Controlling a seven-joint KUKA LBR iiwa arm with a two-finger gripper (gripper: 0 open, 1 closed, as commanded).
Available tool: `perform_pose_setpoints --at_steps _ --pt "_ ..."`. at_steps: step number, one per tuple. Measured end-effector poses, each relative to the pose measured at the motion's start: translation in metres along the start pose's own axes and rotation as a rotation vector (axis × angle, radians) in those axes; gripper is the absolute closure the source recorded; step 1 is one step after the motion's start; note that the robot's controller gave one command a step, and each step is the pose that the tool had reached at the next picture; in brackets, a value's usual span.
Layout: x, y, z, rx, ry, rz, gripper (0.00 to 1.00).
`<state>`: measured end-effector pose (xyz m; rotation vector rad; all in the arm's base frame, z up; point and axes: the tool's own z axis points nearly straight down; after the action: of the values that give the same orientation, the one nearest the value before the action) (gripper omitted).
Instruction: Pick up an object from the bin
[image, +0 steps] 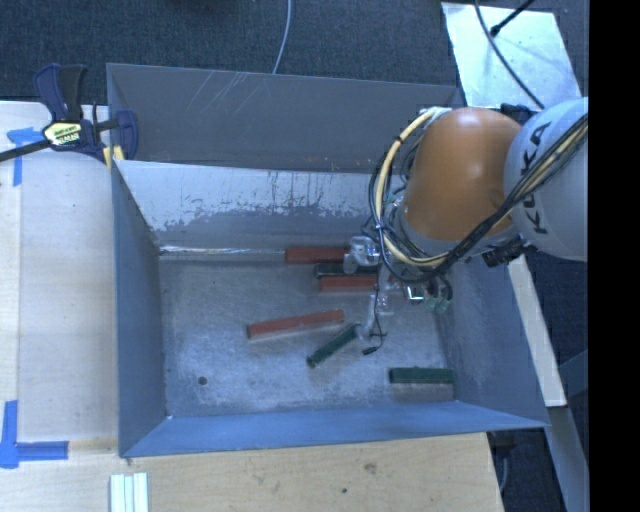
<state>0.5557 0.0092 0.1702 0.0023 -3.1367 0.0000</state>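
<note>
- Camera view: the gripper is down in the grey bin, a touch toward three o'clock of the floor's middle, hanging under the arm's orange cover.
- Its tip sits right at the upper end of a slim dark green stick, which lies slanted and runs off toward the gripper's eight o'clock. Touching or just above it? Can't call it from here.
- Pincer apart or together? I cannot tell; the tip is too thin and dark against the floor.
- The first risk, as I judge it, is that the tip is over the stick's end rather than its middle. A grab there could tip the stick or let it swivel out.
- A long red-brown bar lies just beside the stick, at its eleven o'clock. A push that way could knock the two together and jam the approach.
- A shorter red-brown bar lies close at the gripper's twelve o'clock, with another behind it near the back wall. The wrist and cables hang over that patch and could snag it.
- A dark green block sits apart at the gripper's four o'clock, near the front wall and out of trouble for now.
</note>
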Motion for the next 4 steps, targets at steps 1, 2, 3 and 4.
perform_pose_setpoints --at_steps 1,2,3,4 --pt "-0.002 0.000 -0.005 0.000 -0.008 0.000 0.00" --pt "-0.018 0.030 0.058 -0.001 -0.014 0.030 0.00" --pt "-0.018 0.041 0.087 0.000 -0.003 0.001 0.00" --pt "-0.022 0.059 0.074 -0.001 -0.009 0.208 0.00"
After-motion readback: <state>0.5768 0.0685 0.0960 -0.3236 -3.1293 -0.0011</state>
